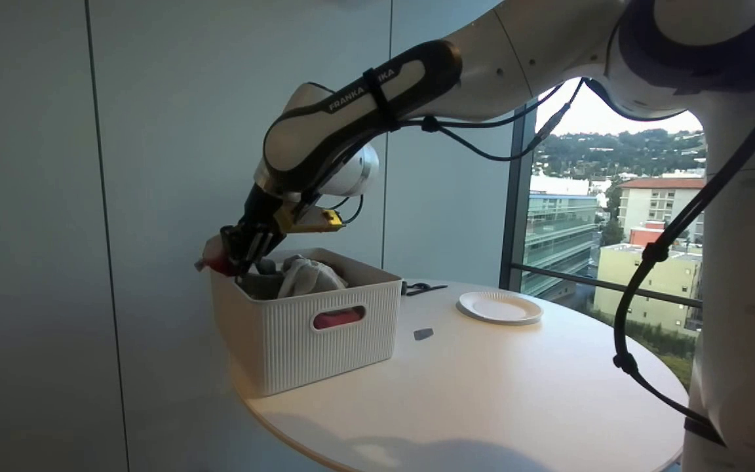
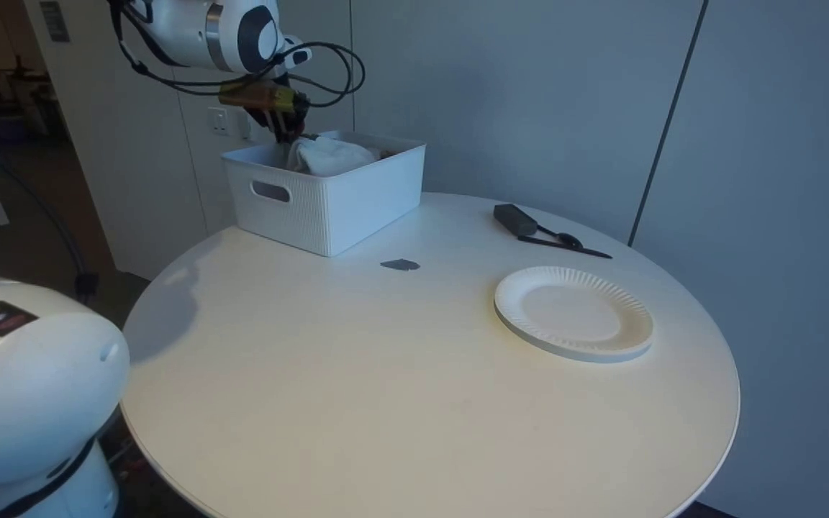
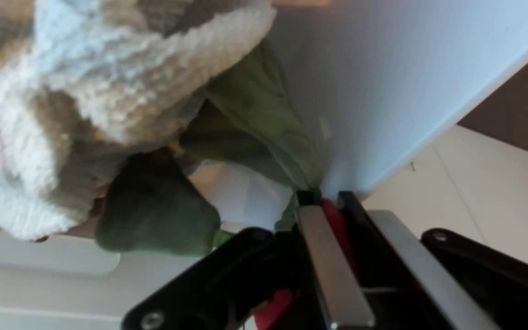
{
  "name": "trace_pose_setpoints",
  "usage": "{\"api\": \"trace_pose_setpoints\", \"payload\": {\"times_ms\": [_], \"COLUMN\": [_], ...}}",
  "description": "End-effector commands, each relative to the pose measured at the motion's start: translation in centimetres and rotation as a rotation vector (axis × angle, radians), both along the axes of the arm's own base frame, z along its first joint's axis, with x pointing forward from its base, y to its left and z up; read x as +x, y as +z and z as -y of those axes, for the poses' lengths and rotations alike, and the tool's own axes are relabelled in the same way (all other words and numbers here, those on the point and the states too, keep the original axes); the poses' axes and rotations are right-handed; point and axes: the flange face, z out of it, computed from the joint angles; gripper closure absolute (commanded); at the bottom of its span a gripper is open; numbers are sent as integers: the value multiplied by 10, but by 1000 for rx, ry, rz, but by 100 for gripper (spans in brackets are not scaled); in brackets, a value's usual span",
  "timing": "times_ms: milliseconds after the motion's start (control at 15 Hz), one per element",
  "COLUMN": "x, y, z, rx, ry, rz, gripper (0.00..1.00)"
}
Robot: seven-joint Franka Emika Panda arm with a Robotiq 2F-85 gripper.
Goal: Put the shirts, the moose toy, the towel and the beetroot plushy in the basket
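Wrist view | beetroot plushy (image 3: 338, 224) clamped in end effector (image 3: 328, 198) | both near the rim of the basket (image 3: 383, 91)

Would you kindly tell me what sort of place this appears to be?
Probably an office or lab room, seemingly upstairs: the large window looks out over nearby buildings, and a round table stands by plain panelled walls.

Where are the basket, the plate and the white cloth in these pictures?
Basket (image 1: 335, 349): in an exterior view, on its ribbed end wall below the slot.
Plate (image 2: 573, 314): in an exterior view, on its flat middle.
White cloth (image 3: 112, 103): in the wrist view, on its crumpled surface.
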Motion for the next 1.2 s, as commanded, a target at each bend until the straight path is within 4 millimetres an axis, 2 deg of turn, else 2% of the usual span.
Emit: {"api": "trace_pose_setpoints", "payload": {"times_ms": [0, 67, 267, 467, 600, 667, 800, 1133], "x": [-2, -3, -12, -31, -45, -48, -58, -87], "y": [27, 36, 82, 126, 145, 149, 142, 109], "z": [20, 30, 67, 89, 98, 104, 116, 151], "rx": [9, -21, -156, -237, -272, -279, -276, -291], "ry": [34, 9, -116, -243, -343, -407, -514, -769], "rz": [-54, -50, 68, 176, 228, 218, 134, -61], "gripper": [49, 42, 20, 0, 0, 0, 0, 0]}}
